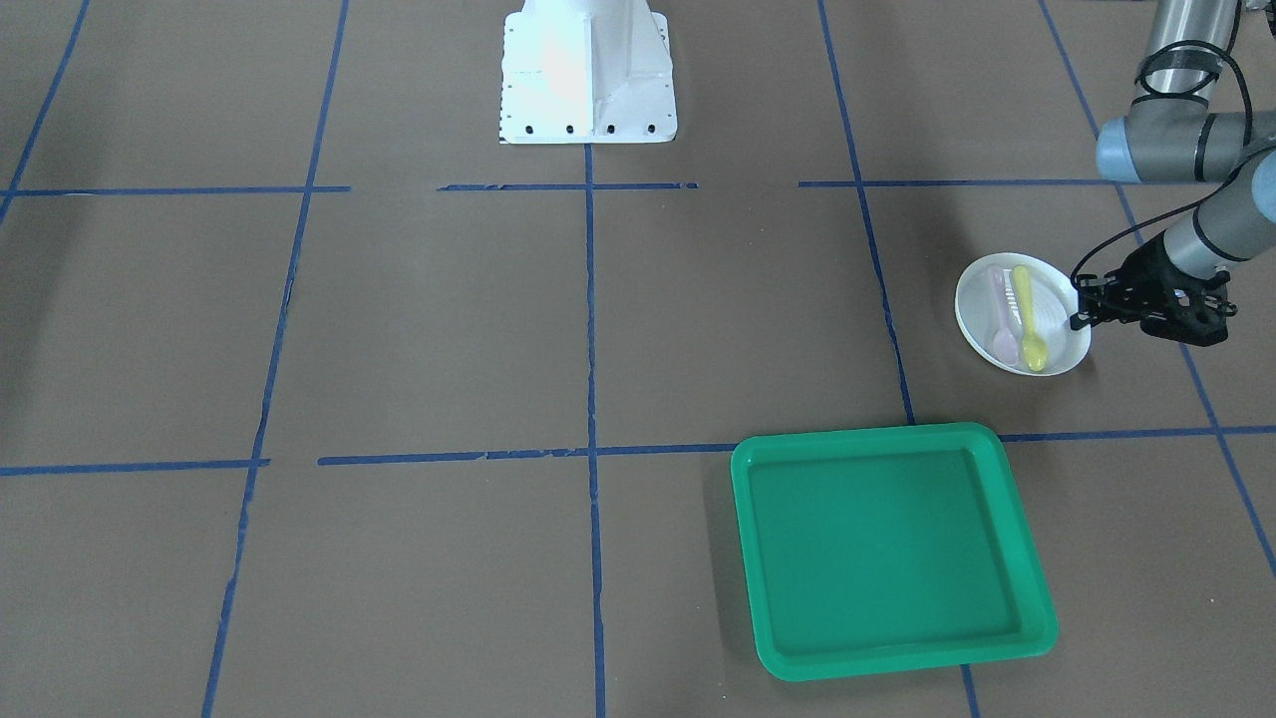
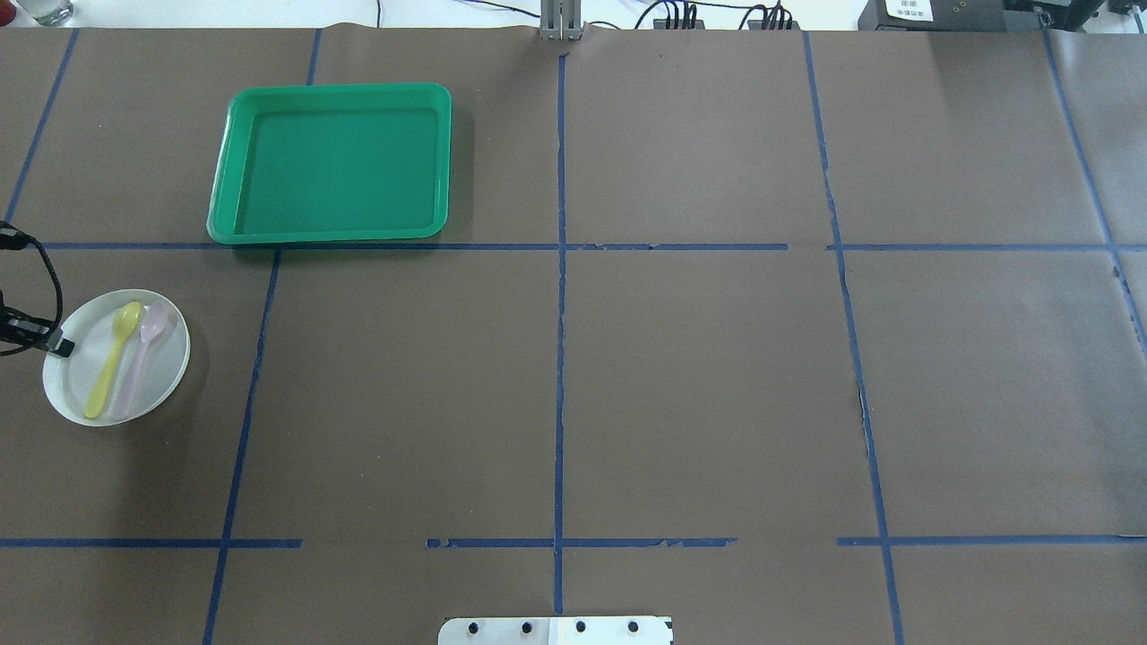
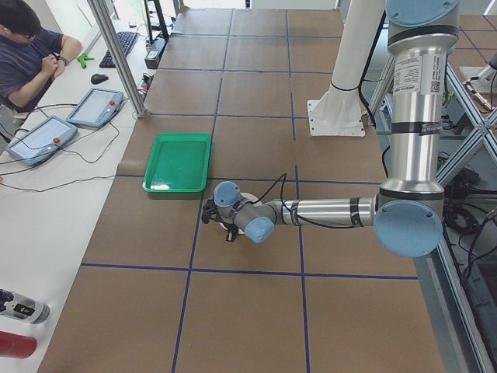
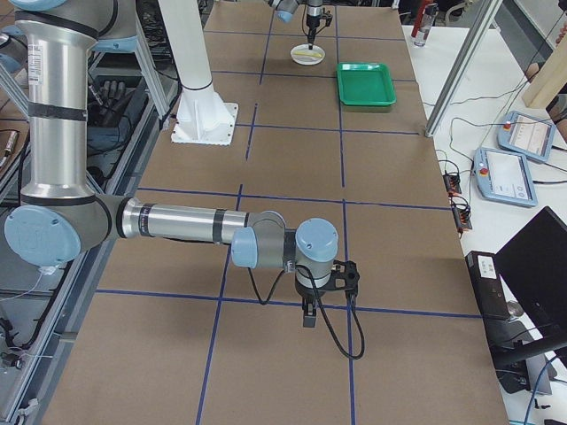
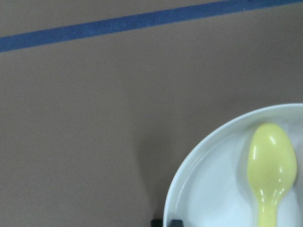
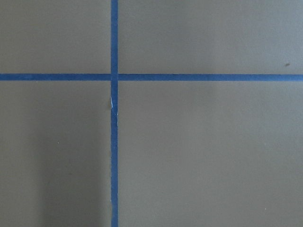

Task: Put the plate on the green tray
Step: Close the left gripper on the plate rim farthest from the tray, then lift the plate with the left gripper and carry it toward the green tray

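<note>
The white plate [image 1: 1063, 321] lies on the brown table on my left side, with a yellow spoon [image 1: 1028, 321] and a pink spoon [image 1: 1000, 321] on it. It also shows in the overhead view [image 2: 167, 367] and the left wrist view [image 5: 213, 189]. My left gripper [image 1: 1082, 304] is shut on the plate's near rim; its fingertips [image 5: 163, 222] straddle the rim. The green tray [image 1: 887, 548] lies empty beyond the plate [image 2: 332, 161]. My right gripper [image 4: 308, 317] hangs over bare table far from both; I cannot tell if it is open or shut.
The robot's white base [image 1: 588, 70] stands at mid-table. Blue tape lines [image 2: 560, 269] cross the brown table cover. An operator [image 3: 31, 47] sits past the far edge, with two tablets [image 3: 93, 105] beside the tray's end of the table.
</note>
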Available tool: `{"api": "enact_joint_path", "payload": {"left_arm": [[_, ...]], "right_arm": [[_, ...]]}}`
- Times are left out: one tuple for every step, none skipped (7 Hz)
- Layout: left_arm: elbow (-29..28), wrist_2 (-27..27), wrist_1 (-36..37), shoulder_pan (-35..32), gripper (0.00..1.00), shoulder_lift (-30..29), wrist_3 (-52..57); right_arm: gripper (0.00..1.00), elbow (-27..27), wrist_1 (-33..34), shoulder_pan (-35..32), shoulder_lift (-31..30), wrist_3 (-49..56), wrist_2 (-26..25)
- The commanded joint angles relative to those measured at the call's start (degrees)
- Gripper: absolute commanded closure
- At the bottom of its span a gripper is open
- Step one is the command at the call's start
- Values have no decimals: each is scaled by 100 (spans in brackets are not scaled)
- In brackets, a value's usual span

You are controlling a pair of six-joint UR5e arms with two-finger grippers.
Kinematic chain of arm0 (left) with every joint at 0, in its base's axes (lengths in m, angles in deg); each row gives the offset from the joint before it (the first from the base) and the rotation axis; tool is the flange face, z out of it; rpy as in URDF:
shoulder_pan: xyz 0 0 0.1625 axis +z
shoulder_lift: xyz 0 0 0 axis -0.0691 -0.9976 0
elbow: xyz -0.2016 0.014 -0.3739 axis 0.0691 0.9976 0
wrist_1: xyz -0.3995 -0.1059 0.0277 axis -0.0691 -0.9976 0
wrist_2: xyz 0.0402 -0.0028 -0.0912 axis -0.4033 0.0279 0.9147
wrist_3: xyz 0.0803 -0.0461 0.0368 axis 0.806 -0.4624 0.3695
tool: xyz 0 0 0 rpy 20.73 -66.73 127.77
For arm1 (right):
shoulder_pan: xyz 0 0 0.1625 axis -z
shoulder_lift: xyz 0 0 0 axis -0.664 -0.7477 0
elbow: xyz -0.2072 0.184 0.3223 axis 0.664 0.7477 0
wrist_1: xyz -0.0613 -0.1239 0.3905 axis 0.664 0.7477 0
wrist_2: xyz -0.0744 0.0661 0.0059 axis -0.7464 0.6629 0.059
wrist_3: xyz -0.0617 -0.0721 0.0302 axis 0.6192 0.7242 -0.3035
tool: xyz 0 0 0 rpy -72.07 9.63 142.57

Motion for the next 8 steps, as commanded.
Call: {"api": "enact_joint_path", "payload": {"left_arm": [[79,179,62,-189,100,20,32],[80,440,80,-425,100,20,32],[88,721,80,-619,100,55,41],[88,1107,80,-681,100,55,41],[80,1528,141,-760,100,64,58],[80,1820,211,-918,100,64,58],[80,2032,273,-1146,100,55,50],[123,2199,648,-1400,100,-49,15]], "right_arm": [[0,-8,0,0,0,0,0],[0,-9,0,0,0,0,0],[0,0,0,0,0,0,0],[0,-8,0,0,0,0,0],[0,0,0,0,0,0,0],[0,0,0,0,0,0,0],[0,-8,0,0,0,0,0],[0,-9,0,0,0,0,0]]}}
